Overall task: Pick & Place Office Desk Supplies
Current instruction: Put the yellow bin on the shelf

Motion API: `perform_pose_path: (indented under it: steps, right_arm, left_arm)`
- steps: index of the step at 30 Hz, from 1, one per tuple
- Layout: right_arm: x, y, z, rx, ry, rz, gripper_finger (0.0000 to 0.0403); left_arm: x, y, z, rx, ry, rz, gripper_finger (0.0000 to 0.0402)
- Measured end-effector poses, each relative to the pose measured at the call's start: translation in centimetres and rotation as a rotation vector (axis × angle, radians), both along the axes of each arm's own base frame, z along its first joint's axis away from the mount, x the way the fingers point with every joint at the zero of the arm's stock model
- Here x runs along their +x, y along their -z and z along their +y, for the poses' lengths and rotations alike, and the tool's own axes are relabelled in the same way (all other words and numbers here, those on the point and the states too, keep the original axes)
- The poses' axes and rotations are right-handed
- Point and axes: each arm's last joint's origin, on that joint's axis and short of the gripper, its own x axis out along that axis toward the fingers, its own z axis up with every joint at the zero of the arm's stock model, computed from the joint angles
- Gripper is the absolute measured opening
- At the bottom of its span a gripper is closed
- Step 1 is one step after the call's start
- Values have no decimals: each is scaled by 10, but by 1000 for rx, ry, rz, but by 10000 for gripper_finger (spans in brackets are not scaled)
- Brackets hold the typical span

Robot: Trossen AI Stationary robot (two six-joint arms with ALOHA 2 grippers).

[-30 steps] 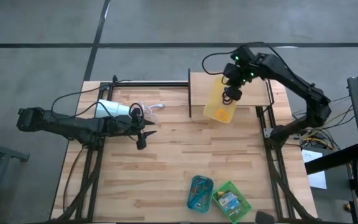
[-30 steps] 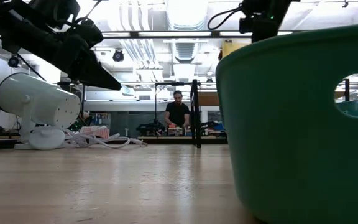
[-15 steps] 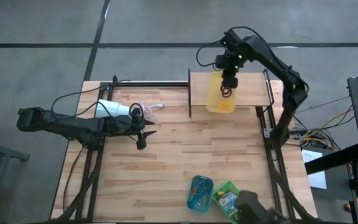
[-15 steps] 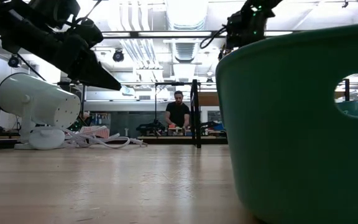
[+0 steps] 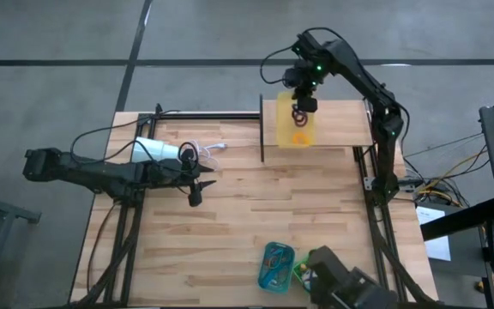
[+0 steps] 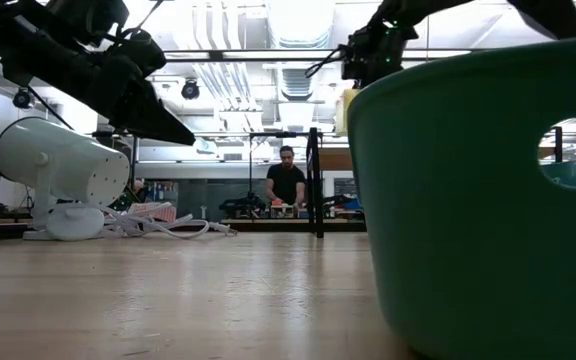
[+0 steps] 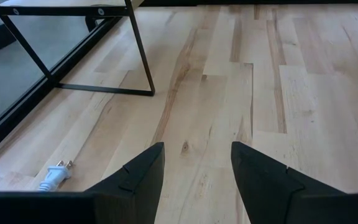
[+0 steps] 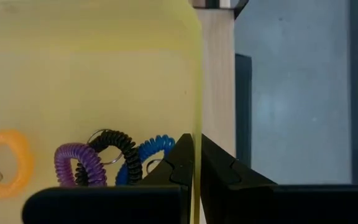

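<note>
Lettering is not being resolved in any view; the print on the crayon box (image 5: 312, 276) in the green tray (image 5: 302, 273) is too small to be read.

At the left of the table (image 5: 230, 215), the left gripper (image 5: 197, 192) is being held above bare wood with its fingers (image 7: 138, 174) spread apart and nothing between them. The white lamp (image 5: 157, 150) is lying just behind it. The lamp's plug (image 7: 55, 175) is being shown in the left wrist view.

Near the front edge, the teal tray (image 5: 275, 264) is standing beside the green tray, partly hidden by a dark object in the high view.

At the right rear, the yellow tray (image 5: 297, 125) is being held over the raised shelf (image 5: 341, 124) by the right gripper (image 5: 302, 106), whose jaws are pinched on the tray's wall. The right wrist view is showing the contents: orange loop (image 8: 4, 165), purple loop (image 8: 74, 165), black loop (image 8: 118, 149) and blue loop (image 8: 152, 151).

A person (image 6: 285, 183) is being seen only in the low view.
</note>
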Motion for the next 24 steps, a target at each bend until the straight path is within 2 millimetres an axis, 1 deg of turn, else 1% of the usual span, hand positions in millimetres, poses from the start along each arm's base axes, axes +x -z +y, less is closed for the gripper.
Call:
perform_pose_path:
  steps: [4,9,11,17,24]
  right_arm:
    - [6,1,-6,-14,-56,-8,8]
    - [13,8,-14,-10,-91,-15,8]
    - [17,11,-17,-6,-80,-17,8]
    - [24,21,-27,45,40,-19,8]
    - [23,23,-29,41,33,-14,8]
  left_arm:
    - [0,0,0,0,0,0,190]
    - [0,0,0,0,0,0,190]
    - [0,0,0,0,0,0,190]
    - [0,0,0,0,0,0,190]
    - [0,0,0,0,0,0,190]
